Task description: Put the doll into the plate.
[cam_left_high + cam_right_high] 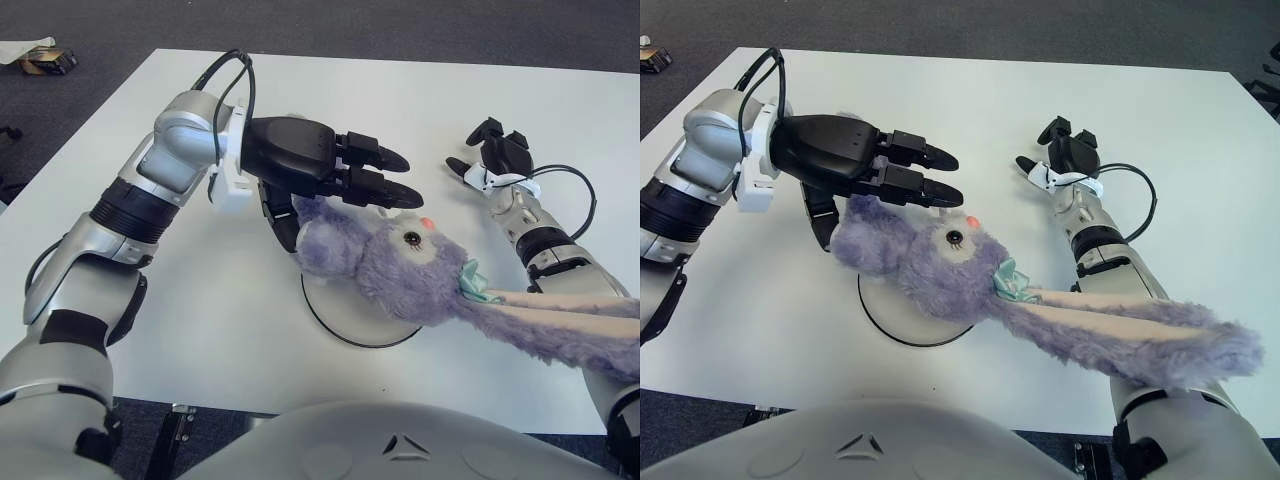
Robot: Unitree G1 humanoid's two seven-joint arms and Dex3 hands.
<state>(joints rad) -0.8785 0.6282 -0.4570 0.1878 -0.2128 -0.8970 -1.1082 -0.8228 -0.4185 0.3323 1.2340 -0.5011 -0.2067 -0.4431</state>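
We note the purple doll (pixel 385 265) lying on the white plate (pixel 345 318), body and head over the dish, long ears trailing off to the plate's right across the desk (pixel 200 310). The left hand (pixel 330 175) hovers just above the doll's back end, on the far-left side of the plate, fingers stretched out straight, thumb down beside the plush, gripping nothing we can see. The right hand (pixel 495 155) shows well to the plate's far right, fingers loosely parted, holding nothing.
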